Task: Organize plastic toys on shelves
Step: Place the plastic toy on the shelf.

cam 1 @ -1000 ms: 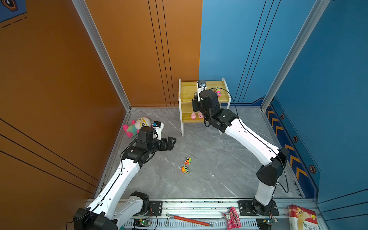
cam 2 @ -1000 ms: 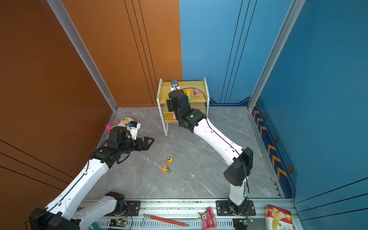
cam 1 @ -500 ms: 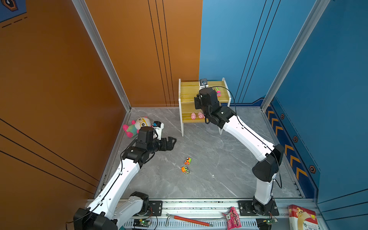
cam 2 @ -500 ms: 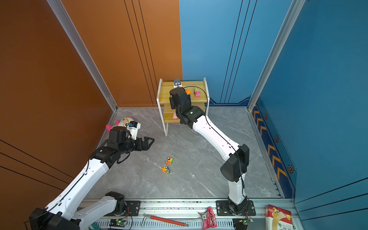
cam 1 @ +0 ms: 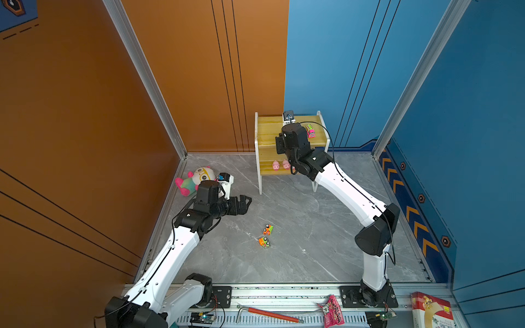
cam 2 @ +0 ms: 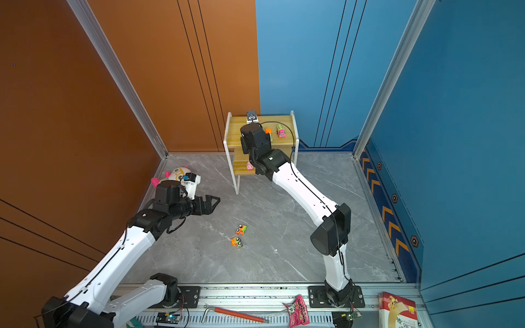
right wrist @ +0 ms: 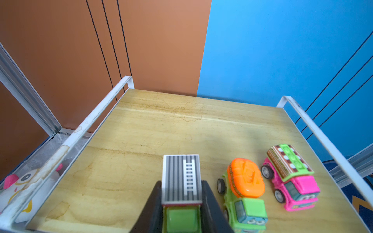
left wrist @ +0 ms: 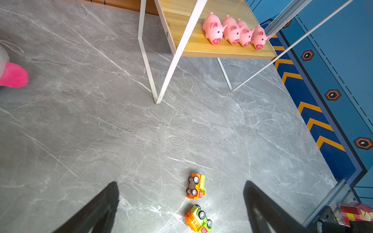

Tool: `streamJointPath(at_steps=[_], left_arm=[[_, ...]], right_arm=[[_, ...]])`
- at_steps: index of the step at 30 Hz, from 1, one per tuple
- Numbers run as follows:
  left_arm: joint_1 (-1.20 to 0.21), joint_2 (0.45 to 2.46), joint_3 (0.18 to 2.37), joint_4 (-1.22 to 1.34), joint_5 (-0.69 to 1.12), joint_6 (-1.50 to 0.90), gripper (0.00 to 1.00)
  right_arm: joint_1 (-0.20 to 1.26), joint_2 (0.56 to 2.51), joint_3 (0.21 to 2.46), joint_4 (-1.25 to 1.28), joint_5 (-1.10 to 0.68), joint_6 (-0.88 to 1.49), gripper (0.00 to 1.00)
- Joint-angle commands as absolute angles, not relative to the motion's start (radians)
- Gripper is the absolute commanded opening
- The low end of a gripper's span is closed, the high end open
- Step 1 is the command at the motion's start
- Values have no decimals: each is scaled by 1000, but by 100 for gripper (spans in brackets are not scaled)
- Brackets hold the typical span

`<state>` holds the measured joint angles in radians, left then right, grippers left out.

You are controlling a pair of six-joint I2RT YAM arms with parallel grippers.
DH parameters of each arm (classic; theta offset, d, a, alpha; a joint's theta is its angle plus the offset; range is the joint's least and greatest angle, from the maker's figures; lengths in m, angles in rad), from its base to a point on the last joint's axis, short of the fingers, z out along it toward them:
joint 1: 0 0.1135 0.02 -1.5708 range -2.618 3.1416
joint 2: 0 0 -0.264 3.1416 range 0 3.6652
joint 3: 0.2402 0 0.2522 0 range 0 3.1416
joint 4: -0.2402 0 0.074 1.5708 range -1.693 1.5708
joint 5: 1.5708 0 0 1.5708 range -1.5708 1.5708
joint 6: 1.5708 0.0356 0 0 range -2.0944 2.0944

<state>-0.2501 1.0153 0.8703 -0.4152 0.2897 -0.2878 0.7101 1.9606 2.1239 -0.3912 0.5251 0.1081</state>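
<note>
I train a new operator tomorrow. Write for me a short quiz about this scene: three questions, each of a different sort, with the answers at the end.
1. True or false: the four small pink plastic pigs stand in a row on the lower wooden board of the white-framed rack.
2. What does the right end effector grip? A) one of the pigs; B) a green plastic toy truck with a striped ladder roof; C) nothing.
3. Fill in: ___ orange-and-green plastic toy trucks lie on the grey marbled floor.
Key: 1 true; 2 B; 3 two.
</note>
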Motion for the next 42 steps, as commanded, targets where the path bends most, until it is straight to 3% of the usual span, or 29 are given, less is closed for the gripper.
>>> streamJointPath(at_steps=[1,42], left_arm=[[-256,1008,862,-413,309,-282,97],[-242,998,861,-410,313,-284,97]], right_arm=[[709,1970,2154,-419,538,122,27],[670,2029,2263,-469,512,104,36]])
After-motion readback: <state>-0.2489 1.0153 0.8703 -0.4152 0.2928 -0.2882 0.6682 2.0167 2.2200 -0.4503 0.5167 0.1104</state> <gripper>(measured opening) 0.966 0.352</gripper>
